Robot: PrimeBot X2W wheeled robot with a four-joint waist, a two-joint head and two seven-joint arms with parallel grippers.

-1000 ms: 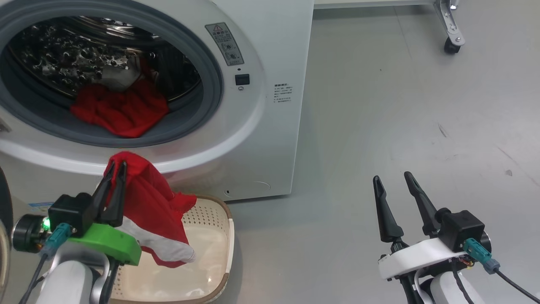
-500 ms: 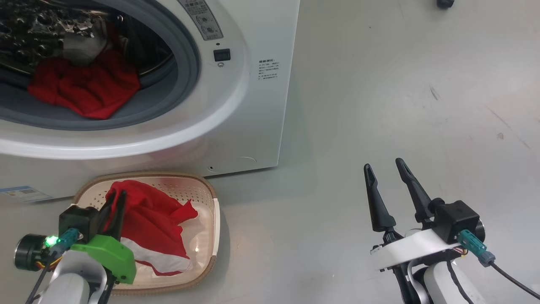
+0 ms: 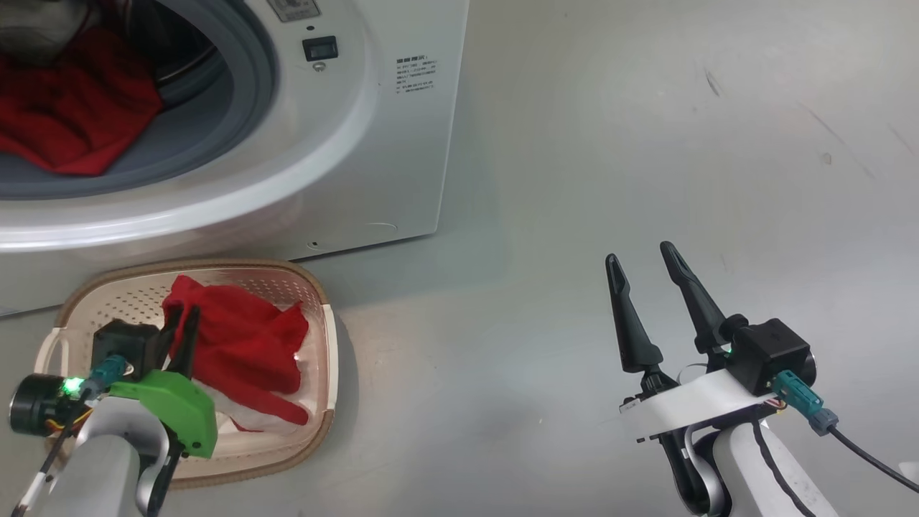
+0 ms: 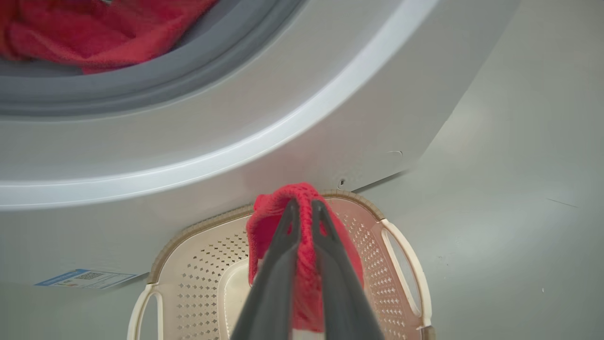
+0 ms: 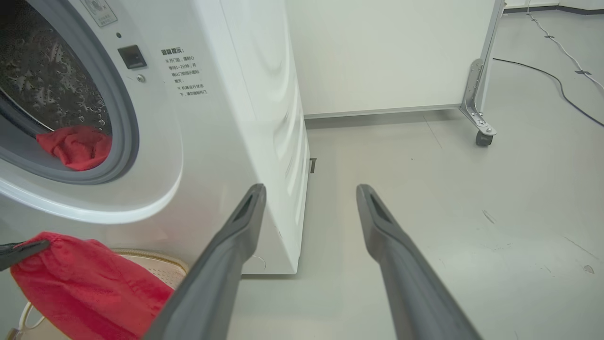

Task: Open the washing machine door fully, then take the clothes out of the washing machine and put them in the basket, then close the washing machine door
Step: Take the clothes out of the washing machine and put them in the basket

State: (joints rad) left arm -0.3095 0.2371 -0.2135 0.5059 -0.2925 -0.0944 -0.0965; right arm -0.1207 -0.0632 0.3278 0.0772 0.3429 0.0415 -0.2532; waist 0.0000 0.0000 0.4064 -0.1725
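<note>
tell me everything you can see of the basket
The basket is small, cream plastic, rounded-rectangular, with rows of small holes in its walls, a brown rim and cut-out handles at two opposite sides. It stands upright on the grey floor just in front of the washing machine; whether they touch is unclear. A red garment with white trim hangs into it, pinched by the shut left pincer.

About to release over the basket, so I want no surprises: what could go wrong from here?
1. The left fingers are shut on the red garment, its pinched top raised above the basket. On release it may snag and lift out as the arm retreats.
2. More red cloth lies in the washer. Closing up now would strand it.
</note>
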